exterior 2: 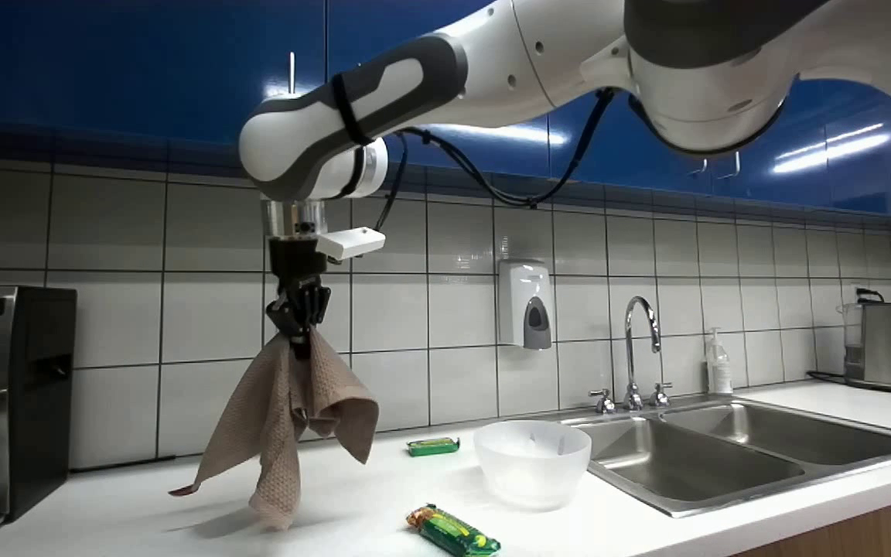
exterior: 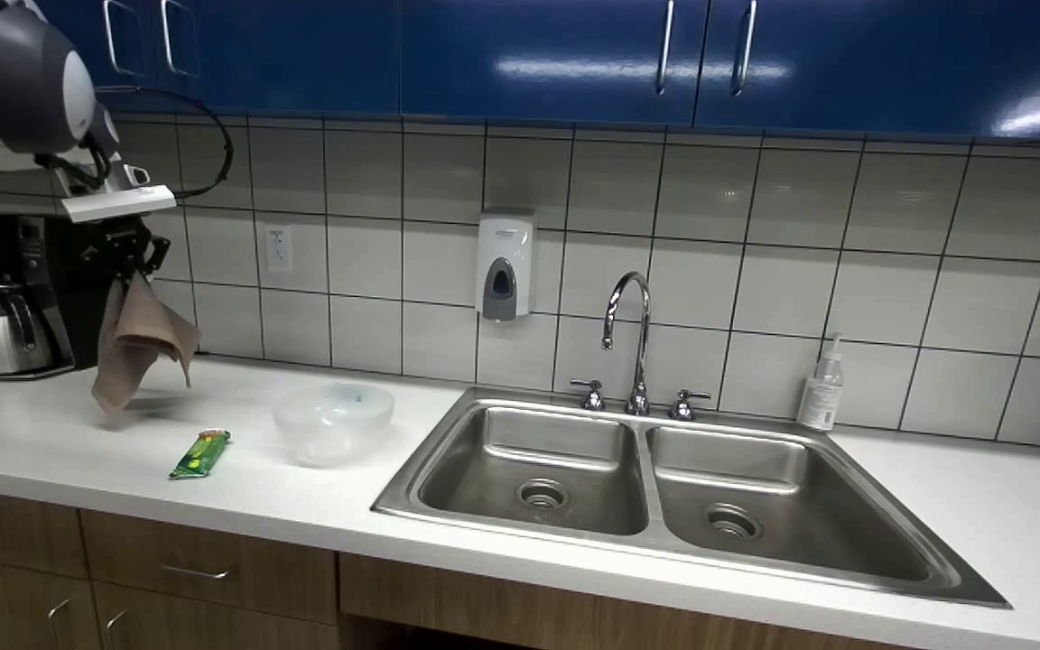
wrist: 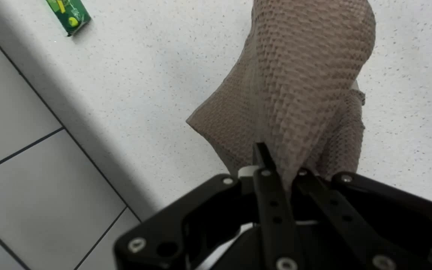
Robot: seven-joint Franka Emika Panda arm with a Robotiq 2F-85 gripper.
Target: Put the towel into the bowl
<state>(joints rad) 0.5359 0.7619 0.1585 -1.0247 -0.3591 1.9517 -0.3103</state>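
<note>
While one boxy black-and-silver coffee maker stands leftmost in an exterior view, we have one brown, waffle-textured cloth towel pinched between the jaws of one black gripper, its corners draping above the white tabletop. Rightward we count two green-wrapped packets, one round, frosted, translucent bowl apart from the towel, and one rectangular stainless-steel sink with two basins.
</note>
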